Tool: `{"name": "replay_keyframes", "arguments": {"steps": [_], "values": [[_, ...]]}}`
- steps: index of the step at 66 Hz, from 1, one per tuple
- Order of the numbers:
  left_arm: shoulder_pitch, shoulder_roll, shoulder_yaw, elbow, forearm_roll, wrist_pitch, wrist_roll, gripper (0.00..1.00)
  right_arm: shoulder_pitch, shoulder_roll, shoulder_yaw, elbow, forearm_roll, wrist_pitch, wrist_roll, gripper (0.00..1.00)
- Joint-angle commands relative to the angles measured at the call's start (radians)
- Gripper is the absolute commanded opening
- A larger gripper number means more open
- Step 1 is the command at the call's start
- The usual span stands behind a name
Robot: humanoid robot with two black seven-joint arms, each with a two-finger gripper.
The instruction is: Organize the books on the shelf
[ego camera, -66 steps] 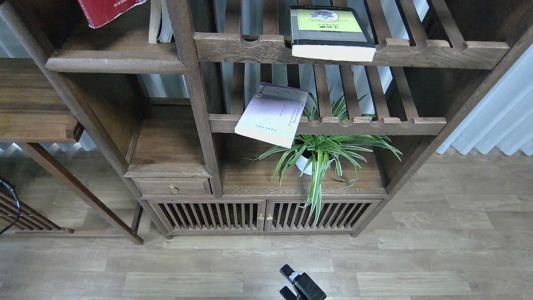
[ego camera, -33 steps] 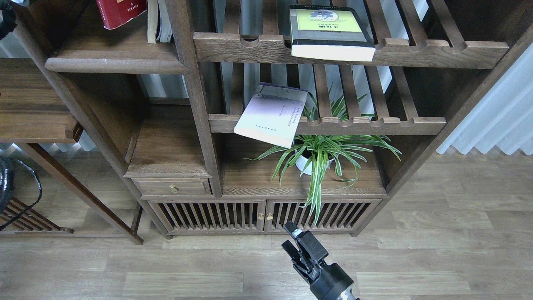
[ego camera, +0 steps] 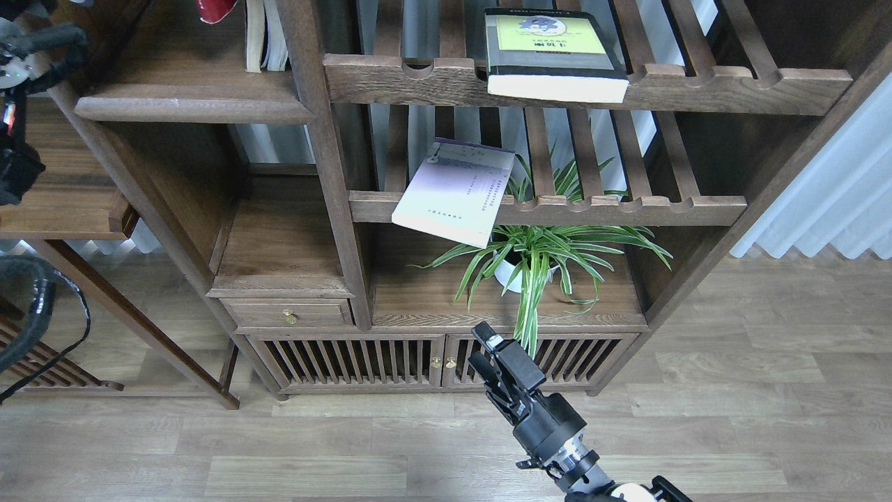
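Dark-brown solid shelf (ego camera: 195, 94) upper left, rounded front edge; a red book (ego camera: 214, 8) shows only as a corner at the top edge above it, beside pale upright volumes (ego camera: 266, 35). Yellow-green-and-grey book (ego camera: 550, 52) lies flat on the upper slatted rack (ego camera: 732, 84), overhanging its rail. Lavender-white paperback (ego camera: 456, 192) tilts off the lower rack (ego camera: 627, 209), above a potted plant (ego camera: 536, 258). Right hand (ego camera: 484, 348) low centre before the cabinet doors, fingers slightly apart, holding nothing. Left hand (ego camera: 42, 49) at far left edge; state cannot be told.
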Motion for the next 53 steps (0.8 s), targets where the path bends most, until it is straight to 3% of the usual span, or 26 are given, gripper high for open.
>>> {"name": "replay_keyframes", "arguments": {"steps": [1,8,14,16,18,20,25,33,40,53], "values": [[0.026,-0.034,0.015,0.027,-0.002,0.0,-0.042,0.06,0.025,0.0,-0.008,0.0,0.005,0.0,0.018,1.0],[0.033,-0.069,0.038,0.043,-0.002,0.0,-0.047,0.08,0.045,0.0,-0.018,0.001,0.005,0.0,0.02,1.0],[0.033,-0.081,0.046,0.052,-0.005,0.0,-0.046,0.27,0.046,0.0,-0.021,0.0,0.005,0.0,0.02,1.0],[0.038,-0.083,0.055,0.053,-0.01,0.0,-0.036,0.48,0.049,0.0,-0.021,0.0,0.005,0.0,0.02,1.0],[0.045,-0.084,0.063,0.047,-0.014,0.0,-0.036,0.77,0.052,0.0,-0.023,0.001,0.005,0.0,0.02,1.0],[0.05,-0.084,0.071,0.04,-0.016,0.0,-0.035,0.87,0.054,0.0,-0.023,0.002,0.005,0.0,0.02,1.0],[0.064,-0.071,0.074,0.005,-0.043,0.0,-0.027,0.87,0.056,0.0,-0.024,0.003,0.005,0.0,0.02,1.0],[0.105,-0.017,0.074,-0.058,-0.125,0.0,-0.009,0.96,0.056,0.0,-0.026,0.005,0.003,0.0,0.02,1.0],[0.193,0.077,0.074,-0.146,-0.238,0.0,0.039,0.99,0.057,0.0,-0.026,0.015,0.002,0.0,0.02,1.0],[0.219,0.107,0.077,-0.149,-0.362,0.0,0.037,1.0,0.059,0.0,-0.024,0.041,0.002,0.0,0.02,1.0]]}}
